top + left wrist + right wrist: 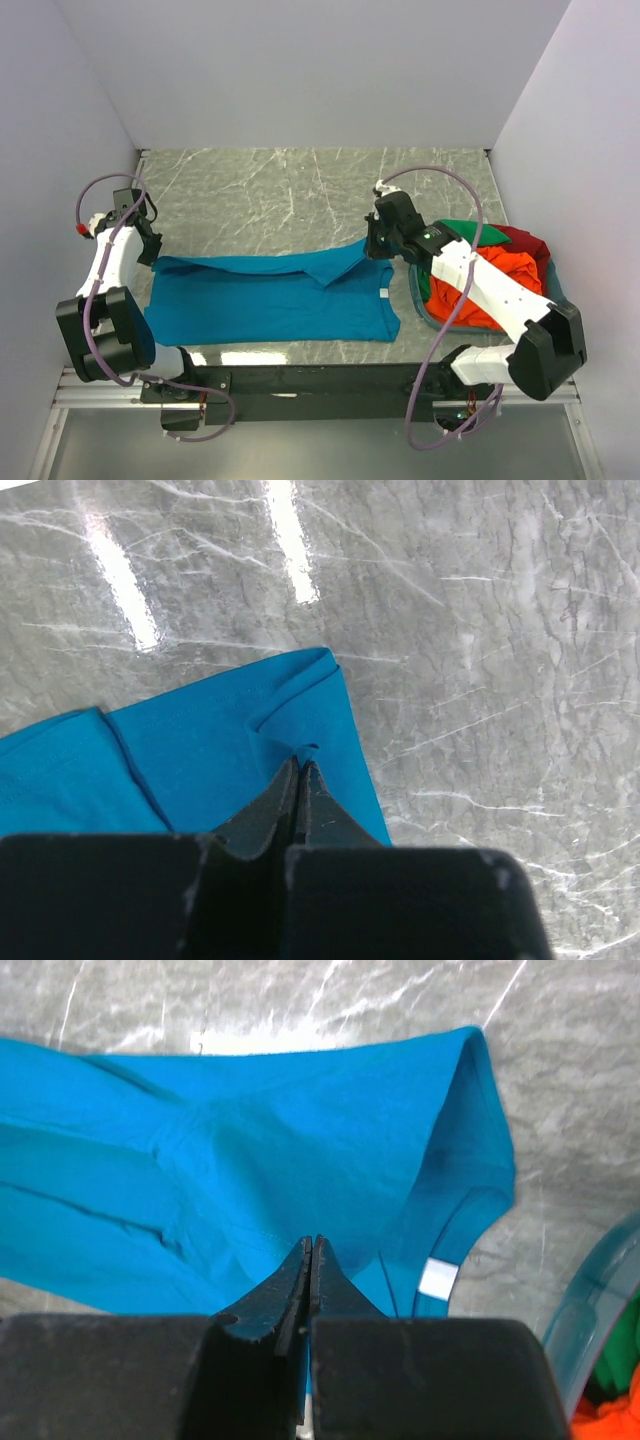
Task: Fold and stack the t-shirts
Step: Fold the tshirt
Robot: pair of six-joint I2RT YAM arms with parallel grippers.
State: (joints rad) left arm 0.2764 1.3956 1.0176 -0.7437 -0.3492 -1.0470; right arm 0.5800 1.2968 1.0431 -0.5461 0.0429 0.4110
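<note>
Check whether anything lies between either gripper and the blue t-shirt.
Nothing visible does. The left gripper and right gripper are each shut on the blue t-shirt itself; the basket of other shirts sits off to the right.

Overhead, two wrist close-ups, shared shirt (265, 305)

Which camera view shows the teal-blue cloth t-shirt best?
The top external view: the whole teal-blue cloth t-shirt is visible there. The left wrist view shows only one corner; the right wrist view only the neck end with its white label.
</note>
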